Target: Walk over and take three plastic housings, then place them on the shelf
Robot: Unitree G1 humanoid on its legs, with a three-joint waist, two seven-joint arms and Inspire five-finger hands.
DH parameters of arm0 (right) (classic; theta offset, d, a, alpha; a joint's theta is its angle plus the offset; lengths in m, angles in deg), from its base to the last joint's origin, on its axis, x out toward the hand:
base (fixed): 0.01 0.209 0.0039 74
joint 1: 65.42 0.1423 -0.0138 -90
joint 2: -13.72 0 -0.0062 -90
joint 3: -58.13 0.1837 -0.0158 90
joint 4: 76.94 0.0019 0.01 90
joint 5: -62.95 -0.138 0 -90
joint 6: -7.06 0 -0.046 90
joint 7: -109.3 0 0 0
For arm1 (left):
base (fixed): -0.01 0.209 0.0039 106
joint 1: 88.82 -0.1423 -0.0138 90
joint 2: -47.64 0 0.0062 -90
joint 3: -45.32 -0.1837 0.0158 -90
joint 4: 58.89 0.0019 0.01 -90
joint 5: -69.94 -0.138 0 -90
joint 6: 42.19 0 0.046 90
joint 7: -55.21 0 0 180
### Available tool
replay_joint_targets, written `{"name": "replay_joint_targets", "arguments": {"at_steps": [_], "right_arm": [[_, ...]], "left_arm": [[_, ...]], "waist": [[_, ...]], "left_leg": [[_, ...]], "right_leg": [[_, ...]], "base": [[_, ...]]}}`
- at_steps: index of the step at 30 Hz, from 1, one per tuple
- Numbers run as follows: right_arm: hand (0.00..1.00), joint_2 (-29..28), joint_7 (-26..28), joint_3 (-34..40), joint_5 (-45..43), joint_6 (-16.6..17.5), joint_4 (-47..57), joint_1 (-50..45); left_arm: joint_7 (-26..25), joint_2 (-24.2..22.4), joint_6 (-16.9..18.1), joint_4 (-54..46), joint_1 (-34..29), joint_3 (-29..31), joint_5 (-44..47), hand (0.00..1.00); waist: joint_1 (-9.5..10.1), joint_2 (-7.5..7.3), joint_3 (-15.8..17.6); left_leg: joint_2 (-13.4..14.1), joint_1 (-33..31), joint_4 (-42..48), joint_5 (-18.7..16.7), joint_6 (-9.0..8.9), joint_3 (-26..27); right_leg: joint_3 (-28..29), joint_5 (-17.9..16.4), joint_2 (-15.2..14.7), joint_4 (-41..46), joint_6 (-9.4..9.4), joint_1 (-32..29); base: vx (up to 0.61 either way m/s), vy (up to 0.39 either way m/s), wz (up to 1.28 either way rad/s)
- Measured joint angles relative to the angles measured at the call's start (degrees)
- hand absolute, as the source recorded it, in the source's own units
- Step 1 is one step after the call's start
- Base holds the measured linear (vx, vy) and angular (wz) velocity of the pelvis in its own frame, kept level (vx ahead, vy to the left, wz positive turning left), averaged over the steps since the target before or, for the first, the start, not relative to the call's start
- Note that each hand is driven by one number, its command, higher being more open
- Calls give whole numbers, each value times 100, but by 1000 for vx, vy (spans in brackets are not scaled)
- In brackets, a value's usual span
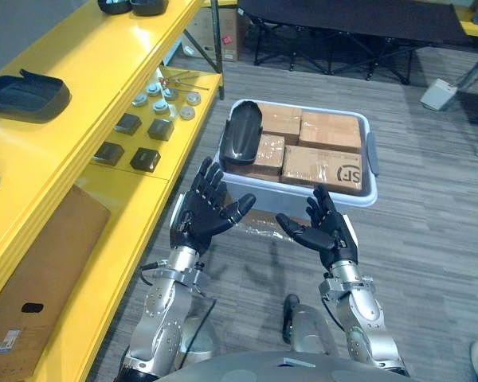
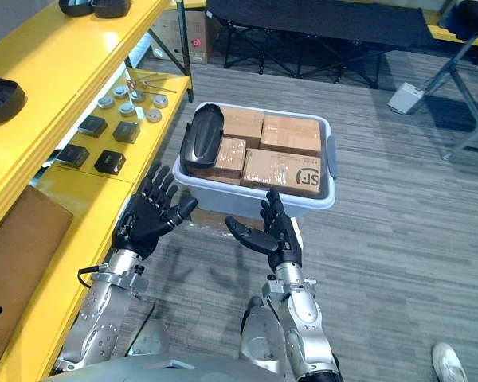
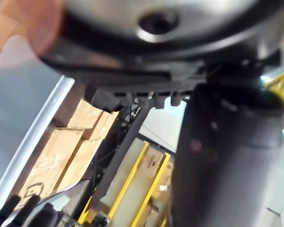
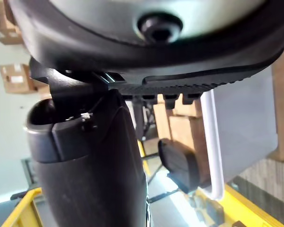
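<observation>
One black plastic housing (image 1: 243,134) lies in the grey bin (image 1: 303,195) on the floor, propped at the bin's left end beside the taped cardboard boxes (image 1: 323,167). Both hands are empty. The left hand (image 1: 201,211) and the right hand (image 1: 323,231) hover with palms facing each other just short of the bin's near wall, fingers spread and relaxed, touching nothing.

On the yellow shelf (image 1: 88,119) to the robot's left, another housing (image 1: 24,95) sits on the upper level. Two dark shapes (image 1: 131,6) at the far end are probably housings too, though the picture's edge cuts them off. If so, the step in hand looks like the reach for the last one in the bin.

The next move calls for bringing the right hand forward over the rim to the housing. The hand should close firmly round the curved shell, since the smooth plastic may slip. It then needs to lift the housing clear of the wall and boxes before turning to the shelf.
</observation>
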Motion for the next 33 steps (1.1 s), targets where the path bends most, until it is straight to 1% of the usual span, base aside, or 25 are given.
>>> {"name": "replay_joint_targets", "arguments": {"at_steps": [1, 2, 3, 4, 5, 6, 7, 8, 9, 10, 11, 12, 13, 14, 15, 16, 17, 20, 22, 25, 27, 29, 30, 31, 33], "right_arm": [[100, 6, 9, -6, -1, -2, 7, 0], [100, 61, 20, -5, -8, -14, 92, 16], [100, 124, 35, 8, -25, -33, 172, -15], [100, 177, 74, 37, -56, -48, 179, -32], [100, 240, 178, 49, -56, -59, 181, -42], [100, 256, 213, 48, -55, -58, 185, -41], [100, 275, 211, 126, -55, -57, 192, -41], [100, 262, 150, 226, -44, -57, 199, -38], [100, 261, 81, 253, -39, -57, 205, -38], [100, 253, -65, 282, -36, -58, 204, -35], [100, 243, -252, 265, -5, -59, 200, -16], [100, 247, -344, 249, 8, -58, 192, -7], [100, 306, -573, 225, 15, -57, 183, 5], [100, 185, -778, 152, 25, -140, 86, 127], [100, 136, -839, 148, 30, -149, 86, 168], [100, 97, -930, 149, 26, -150, 79, 252], [100, 88, -1048, 149, 14, -165, -21, 459], [100, 78, -1370, 179, 20, -168, -321, 817], [100, 79, -1567, 214, 27, -167, -531, 1073], [100, 116, -2179, 600, 256, -175, -1069, 1893], [100, 313, -2643, 890, 259, -297, -1295, 2557], [100, 545, -2950, 1050, 314, -452, -1528, 3192], [100, 611, -3001, 1082, 391, -508, -1611, 3351], [100, 763, -3074, 1107, 445, -590, -1775, 3616], [100, 951, -3046, 1199, 440, -667, -2019, 3898]], "left_arm": [[-15, 5, -6, -2, -36, -6, 62, 100], [-64, -84, -11, -3, -86, -33, 173, 100], [-87, -144, -16, 41, -103, -73, 177, 100], [-92, -188, -25, 79, -159, -81, 178, 100], [-113, -242, -28, 121, -240, -78, 190, 100], [-121, -249, -29, 154, -250, -78, 189, 100], [-148, -248, -37, 174, -268, -80, 188, 100], [-174, -250, -36, 174, -259, -80, 179, 100], [-179, -250, -35, 174, -254, -80, 166, 100], [-179, -249, -32, 173, -250, -80, 161, 100], [-178, -247, -23, 172, -249, -85, 161, 100], [-181, -251, -23, 173, -254, -99, 162, 100], [-178, -251, -15, 166, -259, -184, 163, 100], [-167, -194, -13, 168, -229, -206, 162, 100], [-163, -152, -13, 160, -209, -212, 161, 100], [-172, -85, -15, 160, -165, -246, 159, 100], [-178, 15, -24, 161, -75, -255, 162, 100], [-203, 51, -31, 159, -112, -257, 159, 100], [-204, 71, -32, 159, -132, -269, 162, 100], [-204, 61, -36, 158, -96, -385, 157, 100], [-193, 6, -38, 149, 16, -460, 157, 100], [-194, 2, -38, 147, 94, -453, 159, 100], [-199, -1, -43, 148, 97, -451, 160, 100], [-205, -20, -41, 147, 78, -445, 165, 100], [-211, 5, -41, 148, 69, -547, 168, 100]], "waist": [[11, 28, -66], [22, 150, -143], [-58, 225, -187], [-117, 228, -210], [-153, 240, -223], [-141, 230, -220], [-74, 215, -225], [-50, 152, -188], [-51, 141, -181], [-48, 143, -182], [-10, 146, -183], [29, 169, -195], [108, 280, -259], [97, 92, -297], [82, 27, -302], [80, -76, -285], [84, -177, -258], [119, -207, -239], [131, -221, -198], [189, -136, 68], [246, -54, 269], [259, -23, 522], [260, 20, 588], [274, 97, 710], [384, 189, 780]], "left_leg": [[23, 53, -43, 43, 77, -54], [-27, -233, 897, -44, 67, -95], [7, -513, 1384, 31, 176, -56], [38, -622, 1640, 216, 188, -78], [119, -772, 1982, 427, 192, -44], [137, -871, 2163, 542, 170, 22], [95, -989, 2226, 335, 127, 282], [-37, -1111, 1977, 161, 154, 545], [-125, -1180, 1792, 128, 177, 681], [-288, -1290, 1345, 151, 204, 897], [-411, -1377, 840, 317, 303, 931], [-447, -1352, 494, 565, 362, 920], [-496, -1363, -109, 1482, 407, 881], [-703, -1295, -165, 1476, 507, 933], [-787, -1300, -260, 1496, 537, 945], [-914, -1314, -381, 1548, 614, 966], [-1061, -1354, -464, 1593, 681, 982], [-1155, -1350, -526, 1619, 719, 900], [-1164, -1375, -531, 1628, 733, 821], [-1221, -1418, -633, 1763, 737, 650], [-1248, -1608, -736, 1928, 721, 541], [-1295, -1750, -841, 2122, 678, 464], [-1287, -1777, -863, 2172, 668, 421], [-1265, -1779, -941, 2273, 673, 359], [-1226, -1791, -1110, 2374, 701, 362]], "right_leg": [[-31, -61, 28, -13, -60, -3], [-87, -141, 103, -29, -138, 19], [-215, -172, 176, -82, -201, 117], [-316, -174, 208, -148, -197, 279], [-420, -163, 241, -403, -248, 563], [-467, -149, 242, -524, -269, 671], [-505, -100, 222, -752, -281, 850], [-575, -50, 145, -997, -237, 1023], [-634, -25, 98, -1117, -212, 1123], [-726, 15, 26, -1322, -149, 1312], [-775, 49, -34, -1414, -89, 1448], [-775, 67, -49, -1411, -45, 1476], [-747, 65, -25, -1408, 79, 1525], [-676, 71, -224, -1442, 224, 1538], [-681, 99, -310, -1437, 266, 1495], [-682, 115, -441, -1399, 290, 1407], [-696, 178, -569, -1397, 388, 1346], [-731, 309, -618, -1388, 419, 1373], [-798, 308, -602, -1372, 419, 1386], [-865, 273, -579, -1275, 374, 1348], [-900, 170, -569, -1252, 333, 1184], [-921, -32, -569, -1209, 412, 1070], [-944, -47, -560, -1152, 436, 1026], [-987, -77, -544, -1010, 404, 962], [-989, -126, -533, -921, 369, 830]], "base": [[282, -184, 10], [225, -118, 19], [284, -193, 33], [314, -198, 48], [329, -165, 37], [324, -68, 21], [292, -44, 19], [268, -33, 24], [282, 34, 42], [210, 72, 40], [251, 129, 28], [220, 183, 0], [259, 218, -7], [214, 196, 2], [149, 140, 19], [138, 185, 26], [119, 176, 22], [72, 112, 20], [-4, 23, 18], [-96, 22, 24], [-160, 13, 30], [-207, 5, 30], [-191, -14, 28], [-220, -28, 19], [-178, -24, 9]]}}
